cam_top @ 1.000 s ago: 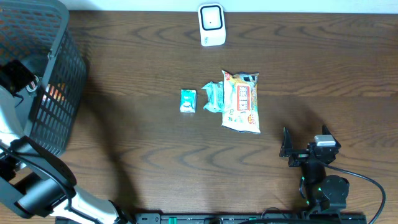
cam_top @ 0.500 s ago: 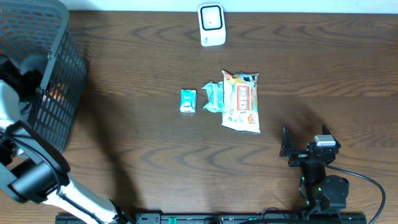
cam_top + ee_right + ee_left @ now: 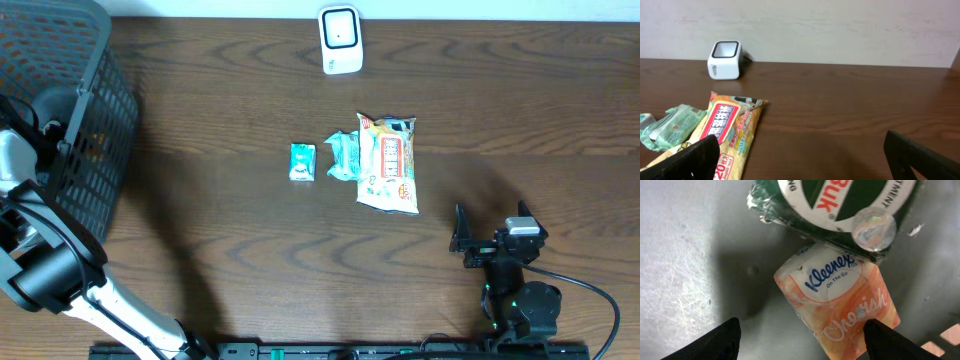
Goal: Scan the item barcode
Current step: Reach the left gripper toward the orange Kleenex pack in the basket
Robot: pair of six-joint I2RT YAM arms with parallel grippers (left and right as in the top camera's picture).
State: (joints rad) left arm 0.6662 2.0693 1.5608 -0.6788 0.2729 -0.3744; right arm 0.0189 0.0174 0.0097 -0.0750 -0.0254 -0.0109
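My left gripper (image 3: 800,347) hangs open inside the black mesh basket (image 3: 100,60), pointing down at its grey floor. An orange Kleenex tissue pack (image 3: 840,297) lies below it, its lower corner against the right finger (image 3: 895,342) and the left finger well clear of it. A dark green pack (image 3: 840,205) overlaps the tissue pack's top. The white barcode scanner (image 3: 340,40) stands at the table's far edge. My right gripper (image 3: 490,245) rests open and empty near the front right, facing the scanner (image 3: 724,60).
On the wooden table's middle lie a small teal packet (image 3: 302,161), a green packet (image 3: 343,155) and a large yellow wet-wipes pack (image 3: 388,163). The basket's tall walls surround the left arm (image 3: 20,160). A black cable (image 3: 590,295) runs by the right arm's base.
The left arm has reached a little deeper into the basket, moving toward the table's middle. The right arm and the table items have not moved.
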